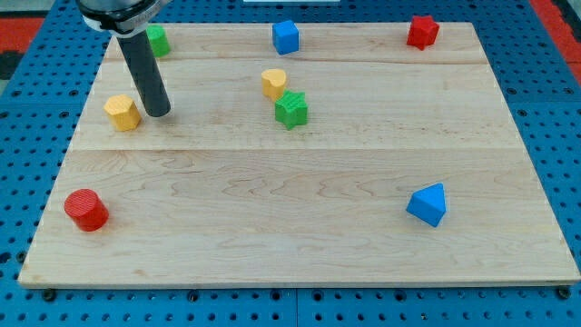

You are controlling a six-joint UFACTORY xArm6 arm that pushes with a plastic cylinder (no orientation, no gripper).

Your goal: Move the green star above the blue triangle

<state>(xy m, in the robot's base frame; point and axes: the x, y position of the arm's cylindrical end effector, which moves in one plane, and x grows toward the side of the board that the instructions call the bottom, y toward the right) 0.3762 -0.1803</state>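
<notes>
The green star (291,109) lies on the wooden board (300,227) a little above the middle, touching a yellow heart-shaped block (273,83) at its upper left. The blue triangle (428,203) sits at the lower right, far from the star. My tip (158,112) rests on the board at the upper left, just right of a yellow hexagon block (122,112) and well left of the star.
A green block (157,40) is partly hidden behind the rod at the top left. A blue cube (285,36) sits at the top middle, a red star (422,32) at the top right, a red cylinder (86,210) at the lower left.
</notes>
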